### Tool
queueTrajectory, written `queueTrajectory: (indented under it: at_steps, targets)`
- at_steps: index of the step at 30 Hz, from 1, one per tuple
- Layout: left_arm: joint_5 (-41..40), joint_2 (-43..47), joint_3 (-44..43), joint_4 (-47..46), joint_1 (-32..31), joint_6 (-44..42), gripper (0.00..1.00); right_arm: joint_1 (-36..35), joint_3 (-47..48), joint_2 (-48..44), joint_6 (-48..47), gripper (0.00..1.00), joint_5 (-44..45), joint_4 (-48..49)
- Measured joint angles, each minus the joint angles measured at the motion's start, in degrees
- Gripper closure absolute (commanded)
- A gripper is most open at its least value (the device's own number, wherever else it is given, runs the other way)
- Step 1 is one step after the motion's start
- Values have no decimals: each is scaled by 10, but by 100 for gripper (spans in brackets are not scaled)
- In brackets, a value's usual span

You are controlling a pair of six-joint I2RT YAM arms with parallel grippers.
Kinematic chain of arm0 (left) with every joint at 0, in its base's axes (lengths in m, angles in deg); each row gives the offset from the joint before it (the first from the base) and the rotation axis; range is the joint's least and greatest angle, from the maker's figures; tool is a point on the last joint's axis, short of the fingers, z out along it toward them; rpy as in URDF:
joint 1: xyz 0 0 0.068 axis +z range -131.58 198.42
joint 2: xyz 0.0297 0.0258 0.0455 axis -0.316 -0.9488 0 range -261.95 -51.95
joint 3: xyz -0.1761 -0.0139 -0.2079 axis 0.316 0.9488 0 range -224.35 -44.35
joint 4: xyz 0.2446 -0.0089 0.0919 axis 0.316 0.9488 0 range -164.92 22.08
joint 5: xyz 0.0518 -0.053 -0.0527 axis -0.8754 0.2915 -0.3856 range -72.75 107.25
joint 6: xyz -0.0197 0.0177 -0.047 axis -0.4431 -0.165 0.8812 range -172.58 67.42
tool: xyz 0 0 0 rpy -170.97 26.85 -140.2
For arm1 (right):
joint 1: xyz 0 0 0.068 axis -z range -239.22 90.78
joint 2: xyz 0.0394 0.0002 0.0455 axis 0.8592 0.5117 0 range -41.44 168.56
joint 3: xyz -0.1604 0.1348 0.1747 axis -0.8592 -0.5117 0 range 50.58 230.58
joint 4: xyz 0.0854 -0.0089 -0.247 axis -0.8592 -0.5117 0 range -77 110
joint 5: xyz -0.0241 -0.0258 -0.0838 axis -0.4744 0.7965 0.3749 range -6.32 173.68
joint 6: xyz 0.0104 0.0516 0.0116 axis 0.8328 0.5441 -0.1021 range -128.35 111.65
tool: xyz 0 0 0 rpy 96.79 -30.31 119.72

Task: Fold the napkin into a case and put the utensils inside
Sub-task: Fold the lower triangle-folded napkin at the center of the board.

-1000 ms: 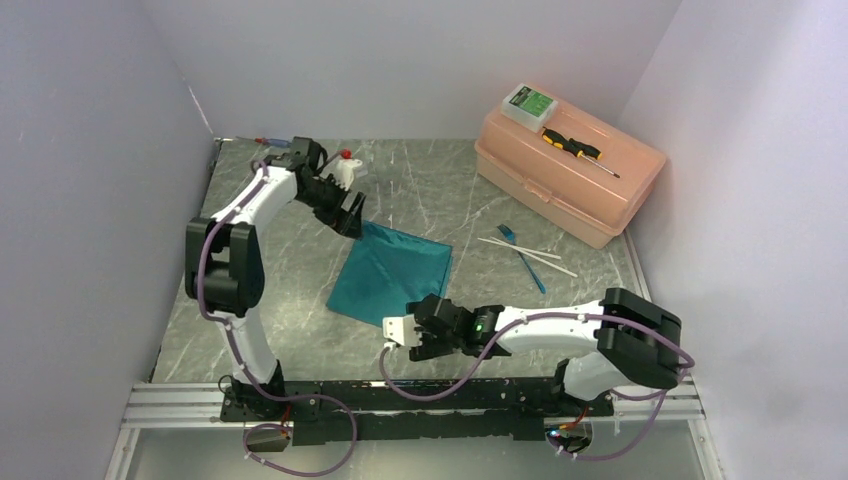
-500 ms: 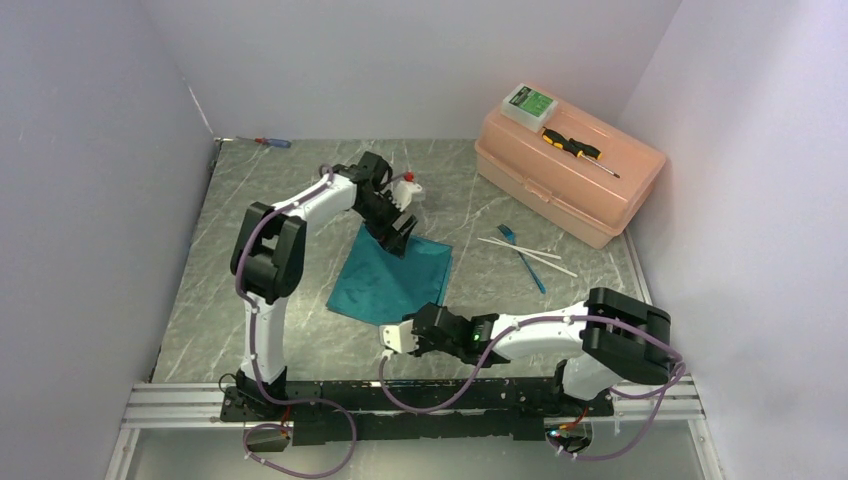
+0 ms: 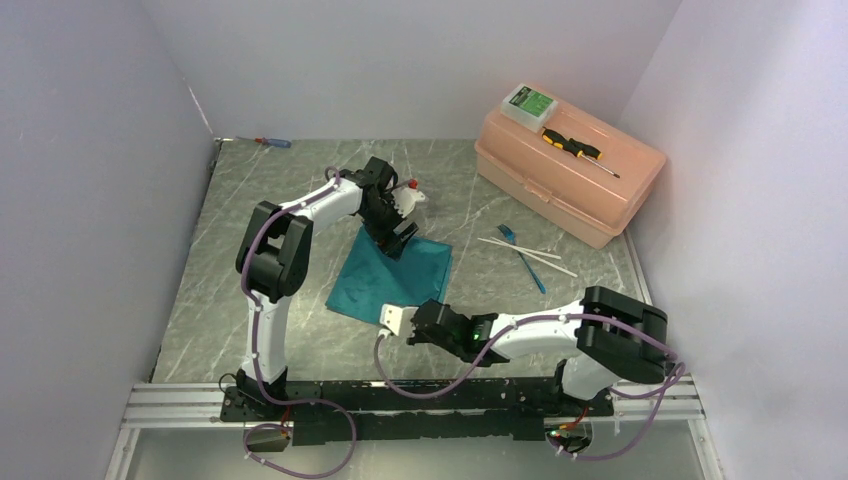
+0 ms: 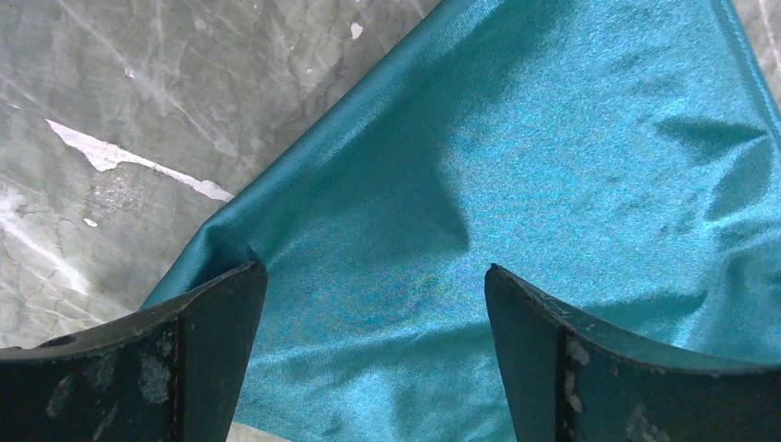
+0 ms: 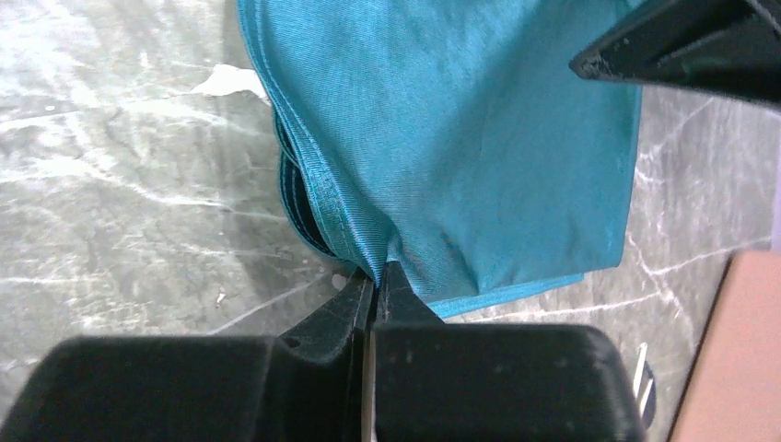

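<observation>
Now that my right gripper has clamped onto the near edge of the napkin, seemingly through several layers, and my left gripper has swung over its far corner, jaws spread wide, folding can start, the utensils lying apart to its right.

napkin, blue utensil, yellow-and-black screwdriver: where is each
napkin [image 3: 395, 275], top external view, middle of the cloth
blue utensil [image 3: 526, 262], top external view, middle of its handle
yellow-and-black screwdriver [image 3: 570, 146], top external view, its handle
</observation>
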Motion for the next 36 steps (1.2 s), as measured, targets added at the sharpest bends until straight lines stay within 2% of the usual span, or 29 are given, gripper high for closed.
queueTrajectory:
  at_steps: [11, 16, 22, 29, 36]
  targets:
    - [-23, -1, 0, 0, -1, -12, 6, 66, 10, 1, 196, 100, 43, 5]
    - [-26, -2, -1, 1, -1, -15, 6, 114, 10, 0, 288, 100, 40, 6]
    - [-27, -9, -10, 2, -1, -17, 6, 153, 9, -6, 349, 100, 20, 19]
    - [-29, -9, -11, 3, -1, -22, 6, 193, 9, -7, 379, 100, -52, 43]
    - [-29, -16, -19, 6, -1, -30, 8, 270, 27, 16, 410, 100, -155, 54]
